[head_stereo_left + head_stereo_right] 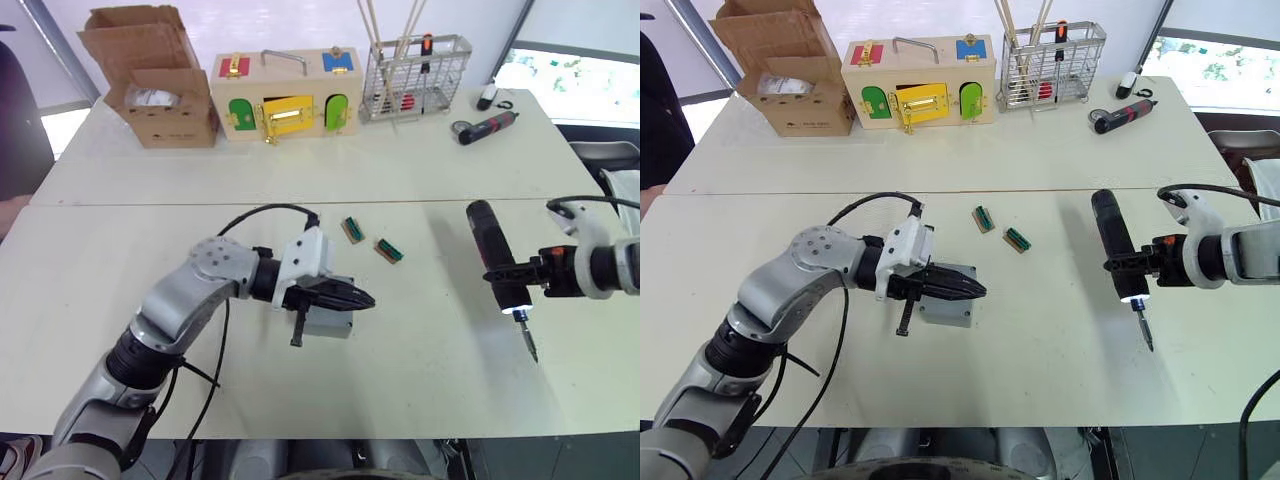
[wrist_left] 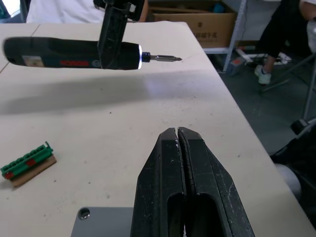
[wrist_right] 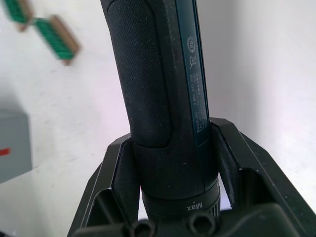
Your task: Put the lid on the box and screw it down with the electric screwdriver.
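A flat grey lid [image 1: 332, 325] with a small screw hole at its corner [image 2: 84, 213] lies at the table's middle. It appears to sit on the grey box [image 3: 12, 143], whose wall carries a red mark. My left gripper [image 1: 355, 297] is shut with nothing between its fingers [image 2: 192, 168], and its tips are moving well above the table, just past the lid's right edge. Off to the right, my right gripper [image 1: 515, 270] is shut on the black electric screwdriver [image 1: 495, 255]. It holds the tool above the table, the lit tip and metal bit [image 1: 527, 338] pointing toward the near edge, well apart from the box.
Two green terminal blocks [image 1: 352, 229] [image 1: 388, 251] lie just beyond the box. Along the far side stand a cardboard carton [image 1: 160, 90], a wooden latch box [image 1: 285, 105] and a wire basket [image 1: 415, 75]. A small red-and-black driver [image 1: 490, 125] lies far right.
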